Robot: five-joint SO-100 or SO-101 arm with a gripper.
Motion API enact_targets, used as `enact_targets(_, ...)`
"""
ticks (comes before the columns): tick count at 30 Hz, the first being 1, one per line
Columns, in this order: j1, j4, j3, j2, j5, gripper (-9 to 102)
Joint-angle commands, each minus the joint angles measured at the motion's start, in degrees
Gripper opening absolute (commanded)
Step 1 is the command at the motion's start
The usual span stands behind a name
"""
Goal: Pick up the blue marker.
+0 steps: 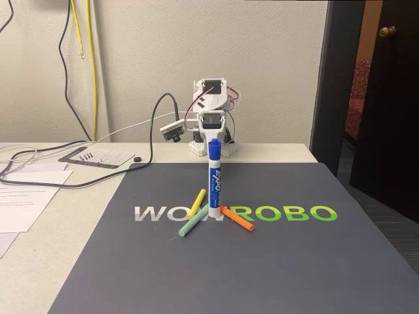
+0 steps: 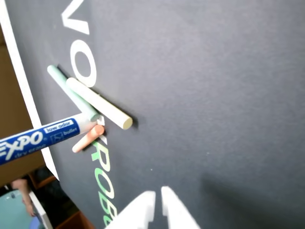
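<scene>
Blue marker standing upright among the sticks

Dark grey matting fills the foreground of the fixed view, the mat (image 1: 275,261) carrying the white and green lettering (image 1: 236,213) across its middle. Right on that lettering we find the blue marker (image 1: 214,181), standing upright, blue cap on top, white barrel with its blue label running down to the mat. Crowding its foot are three thin sticks: the yellow stick (image 1: 196,203) slanting up just to its left, the green stick (image 1: 193,222) lying lower and to the left, and the orange stick (image 1: 236,218) angling off to the right, all meeting at or very near the marker's base.

Over to the wrist view, and the same cluster shows from above: the marker (image 2: 38,138) comes in from the left edge, its lower end touching the heap where the pale yellow stick (image 2: 99,103) lies beside the green one (image 2: 71,91), with the orange one (image 2: 88,138) just beneath the marker's end. At the bottom edge the gripper (image 2: 157,195) shows two white fingertips (image 2: 140,202) with only a thin slit between them, nearly pressed together, pinching nothing, and well apart from the marker.

Further back in the fixed view, behind the marker, sits the white arm (image 1: 211,118) folded low at the table's far edge. Left of the marker lie papers (image 1: 26,196) and black cables (image 1: 78,170) on the table (image 1: 85,209).
</scene>
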Motion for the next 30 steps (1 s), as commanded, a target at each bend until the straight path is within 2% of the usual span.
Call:
enact_targets(1, -0.8, -1.0, -1.1, 3.3, -2.9, 0)
enact_targets(10, -1.2, -1.2, -4.2, 3.3, -11.5, 0)
enact_targets(19, -2.4, -2.4, -10.2, 3.1, -33.5, 1)
enact_targets(26, -3.3, -11.5, -10.2, 2.7, -58.1, 0)
enact_targets(30, -2.4, -18.9, -10.4, -1.8, -65.0, 0)
